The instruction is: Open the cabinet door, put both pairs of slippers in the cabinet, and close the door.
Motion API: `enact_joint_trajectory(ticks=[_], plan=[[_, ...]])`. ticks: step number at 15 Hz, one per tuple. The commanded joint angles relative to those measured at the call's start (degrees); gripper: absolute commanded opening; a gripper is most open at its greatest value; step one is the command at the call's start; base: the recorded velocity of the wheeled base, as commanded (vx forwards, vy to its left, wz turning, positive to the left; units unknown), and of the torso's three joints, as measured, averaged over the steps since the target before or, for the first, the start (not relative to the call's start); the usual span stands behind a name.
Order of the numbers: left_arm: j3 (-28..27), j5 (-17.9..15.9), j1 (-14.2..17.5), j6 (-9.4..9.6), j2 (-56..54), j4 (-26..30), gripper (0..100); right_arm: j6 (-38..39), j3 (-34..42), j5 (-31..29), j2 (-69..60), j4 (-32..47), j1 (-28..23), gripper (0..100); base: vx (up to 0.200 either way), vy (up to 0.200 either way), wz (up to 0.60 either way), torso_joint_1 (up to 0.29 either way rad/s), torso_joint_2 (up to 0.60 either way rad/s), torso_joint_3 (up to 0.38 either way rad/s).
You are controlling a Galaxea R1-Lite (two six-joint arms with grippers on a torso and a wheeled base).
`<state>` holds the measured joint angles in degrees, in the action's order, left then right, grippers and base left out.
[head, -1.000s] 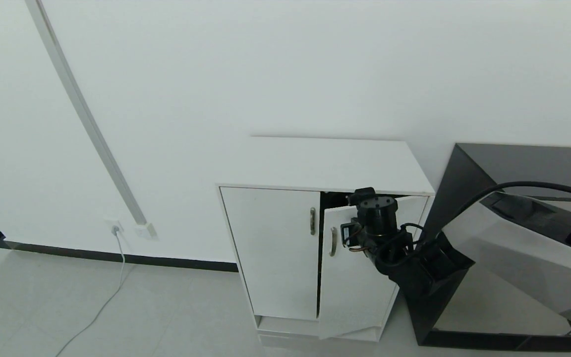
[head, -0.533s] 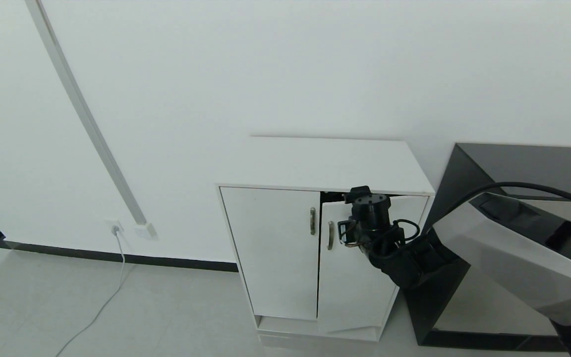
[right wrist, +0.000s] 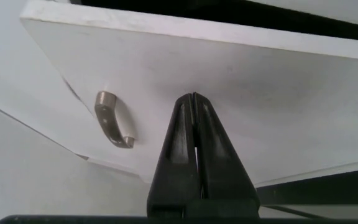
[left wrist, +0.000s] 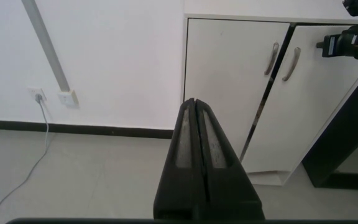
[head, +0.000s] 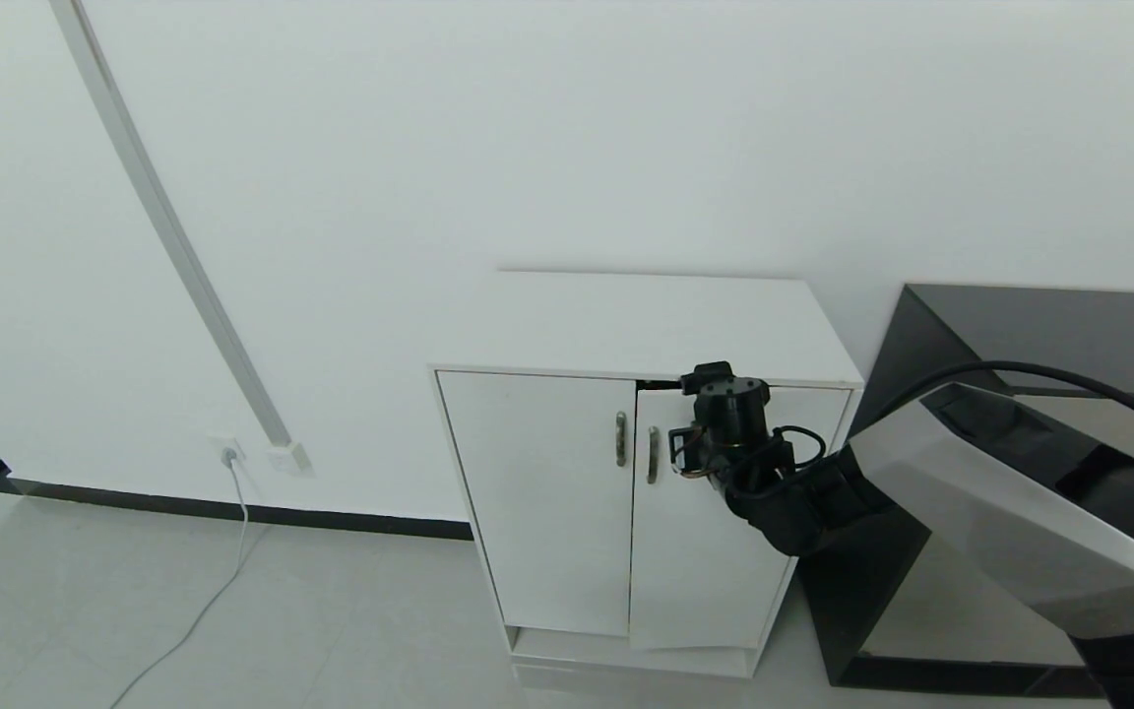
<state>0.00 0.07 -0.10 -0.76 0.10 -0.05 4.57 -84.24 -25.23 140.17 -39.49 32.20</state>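
Right wrist view: right tool, fingers together, is touching right door beside handle | Head view: door is standing slightly ajar | left tool pressed together | grey floor, white wall

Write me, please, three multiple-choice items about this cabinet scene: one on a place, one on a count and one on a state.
1. Where is the right gripper?
A) on top of the cabinet
B) down by the floor
C) at the front of the right door

2. How many door handles does the cabinet have?
A) one
B) two
C) four

3. How does the right door stand?
A) nearly shut
B) wide open
C) off its hinges

Key:
1 C, the right wrist view shows it shut against that door's panel.
2 B, one sits on each door.
3 A, only a thin dark gap shows along its top edge.
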Motion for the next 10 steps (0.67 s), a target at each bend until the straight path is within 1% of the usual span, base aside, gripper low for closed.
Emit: enact_joint_trajectory(ticks=[1,6,10], plan=[[0.0,0.0,0.0,-0.04,0.0,0.0,0,0.0,-0.8,0.0,1.0,0.1,-0.3,0,0.0,0.0,0.0,0.0,0.0,0.0],[0.0,0.0,0.0,-0.04,0.0,0.0,0,0.0,-4.3,0.0,2.3,2.0,-1.3,0,0.0,0.0,0.0,0.0,0.0,0.0],[0.0,0.0,0.0,-0.04,0.0,0.0,0,0.0,-5.4,0.0,2.3,3.2,-2.0,0,0.0,0.0,0.0,0.0,0.0,0.0]])
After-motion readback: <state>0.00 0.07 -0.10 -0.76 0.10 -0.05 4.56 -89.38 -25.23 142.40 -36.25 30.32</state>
